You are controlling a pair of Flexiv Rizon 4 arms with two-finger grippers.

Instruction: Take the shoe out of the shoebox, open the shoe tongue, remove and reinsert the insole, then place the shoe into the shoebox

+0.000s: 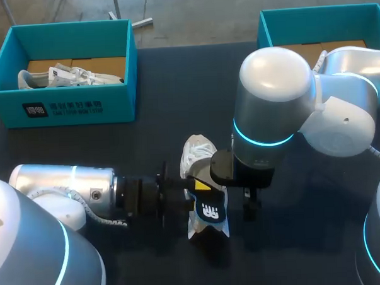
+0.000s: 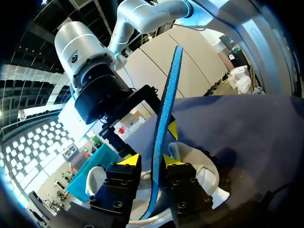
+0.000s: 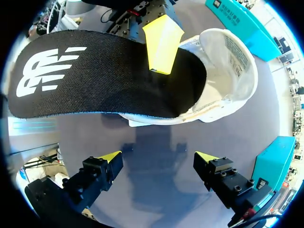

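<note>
Shoe (image 1: pixel 200 153) is out of the box and sits on the dark table (image 1: pixel 146 144) about mid-way between the two arms, white upper, opening facing up. The left gripper (image 1: pixel 193 191) comes in low from the left and is pinching the insole (image 1: pixel 210 212). In the left wrist view the insole (image 2: pixel 166 104) runs edge-on between the yellow tips of the left gripper (image 2: pixel 151 160), blue underside showing, with the shoe (image 2: pixel 204 166) just ahead of them. The insole's black top with its white logo sticks up out of the heel end, and its far end is still tucked in the shoe's opening, best seen in the right wrist view (image 3: pixel 95 80). There, one yellow fingertip (image 3: pixel 163 42) of the left arm presses on its top face. The right gripper (image 3: pixel 158 159) is spread wide, nothing between the fingers, hanging over bare table with the shoe (image 3: pixel 232 71) ahead of it. From above the right gripper (image 1: pixel 249 206) is just beside the insole, not touching. The left teal shoebox (image 1: pixel 62 110) at the far left holds a second shoe (image 1: pixel 67 75). The right teal shoebox (image 1: pixel 323 17) is at the far right, partly behind the right arm.
</note>
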